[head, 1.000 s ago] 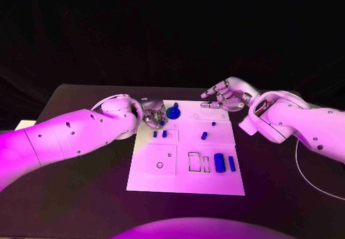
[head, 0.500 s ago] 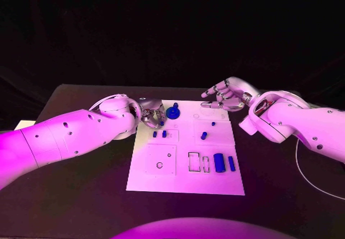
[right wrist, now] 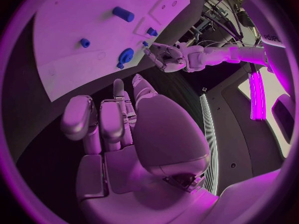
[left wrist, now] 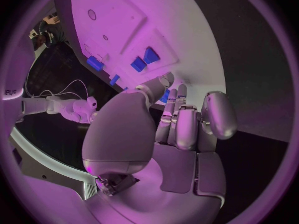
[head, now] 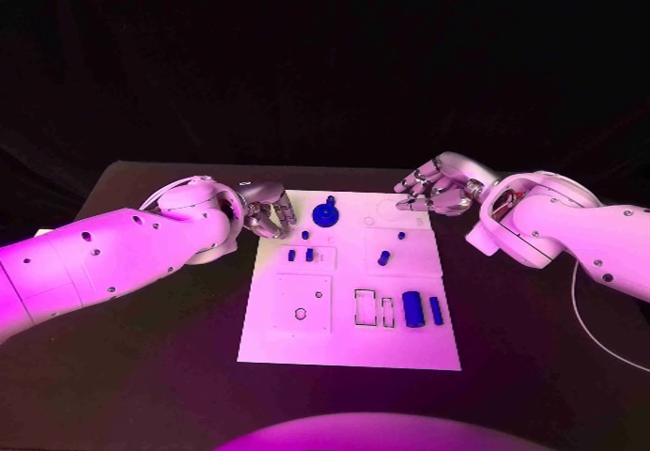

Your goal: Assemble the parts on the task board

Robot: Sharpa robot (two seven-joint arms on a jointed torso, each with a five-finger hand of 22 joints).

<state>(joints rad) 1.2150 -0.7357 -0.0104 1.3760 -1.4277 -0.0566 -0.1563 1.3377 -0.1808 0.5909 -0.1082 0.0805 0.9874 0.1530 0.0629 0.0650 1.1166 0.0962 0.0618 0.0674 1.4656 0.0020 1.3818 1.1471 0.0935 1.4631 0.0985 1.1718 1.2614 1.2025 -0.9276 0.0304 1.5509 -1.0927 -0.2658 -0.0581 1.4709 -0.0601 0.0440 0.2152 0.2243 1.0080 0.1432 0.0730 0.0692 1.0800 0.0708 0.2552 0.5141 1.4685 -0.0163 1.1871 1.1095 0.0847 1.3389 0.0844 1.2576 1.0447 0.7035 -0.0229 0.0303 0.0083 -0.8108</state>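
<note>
A: Left hand [head: 264, 210]?
B: Just off the task board's [head: 349, 352] left edge near its far corner — fingers [left wrist: 177, 127] curled inward, holding nothing.
A: Right hand [head: 436, 185]?
B: Over the board's far right corner, fingers bent, nothing in them.
A: Parts?
B: Blue round part [head: 327, 213] stands near the board's far edge; blue block [head: 411, 307] and slim bar [head: 436, 309] lie toward its right edge. Board sits mid-counter [head: 149, 366].
</note>
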